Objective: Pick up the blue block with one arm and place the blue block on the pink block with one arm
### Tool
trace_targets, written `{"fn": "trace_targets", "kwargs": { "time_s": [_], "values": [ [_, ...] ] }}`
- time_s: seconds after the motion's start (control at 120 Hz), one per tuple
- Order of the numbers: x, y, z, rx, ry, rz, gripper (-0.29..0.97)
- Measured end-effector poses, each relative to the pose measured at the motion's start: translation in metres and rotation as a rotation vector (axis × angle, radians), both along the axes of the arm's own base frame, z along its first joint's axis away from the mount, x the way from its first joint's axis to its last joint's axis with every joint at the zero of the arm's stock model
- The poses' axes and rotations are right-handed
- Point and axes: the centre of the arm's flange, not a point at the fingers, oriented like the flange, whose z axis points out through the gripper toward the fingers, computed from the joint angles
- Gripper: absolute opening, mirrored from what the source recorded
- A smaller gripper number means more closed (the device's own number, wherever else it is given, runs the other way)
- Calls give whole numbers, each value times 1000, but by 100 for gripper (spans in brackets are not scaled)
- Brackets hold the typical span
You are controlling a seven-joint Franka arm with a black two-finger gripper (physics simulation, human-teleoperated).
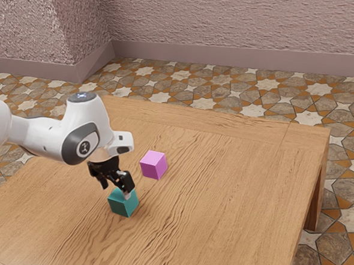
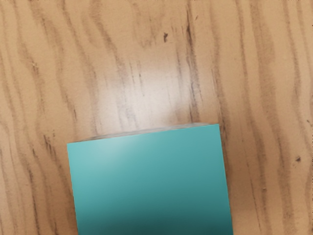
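Note:
The blue block [image 1: 122,203], teal in colour, rests on the wooden table [image 1: 228,183] toward the exterior view's left. My gripper [image 1: 117,191] hangs right over it, open, with its black fingertips [image 1: 128,192] down at the level of the block's top edges. In the wrist view the blue block [image 2: 149,183] lies flat on the wood directly under my hand. The pink block [image 1: 153,164] stands a short way behind the blue one and toward the exterior view's right, apart from it and from my gripper.
The table's right edge [image 1: 315,178] drops off to a patterned tile floor [image 1: 345,134]. Bare wood stretches from the blocks toward the exterior view's right. A rough pink wall [image 1: 218,16] stands far behind.

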Motion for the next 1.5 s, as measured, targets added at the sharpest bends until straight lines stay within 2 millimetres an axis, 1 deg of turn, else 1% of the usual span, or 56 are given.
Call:
{"fn": "trace_targets", "kwargs": {
  "time_s": [0.175, 0.333, 0.6, 0.95, 1.1, 1.192, 1.367, 1.5],
  "values": [
    [1, -1, -3, -1, 1, -2, 68],
    [6, 0, -3, -5, -1, 1, 68],
    [9, 0, -23, -10, 29, 2, 68],
    [15, 0, -38, -11, 37, 2, 68],
    [19, 1, -40, -12, 34, 3, 68],
    [19, 2, -41, -12, 33, 5, 62],
    [20, 2, -41, -12, 32, 5, 45],
    [20, 2, -40, -11, 29, 8, 42]
  ]
}}
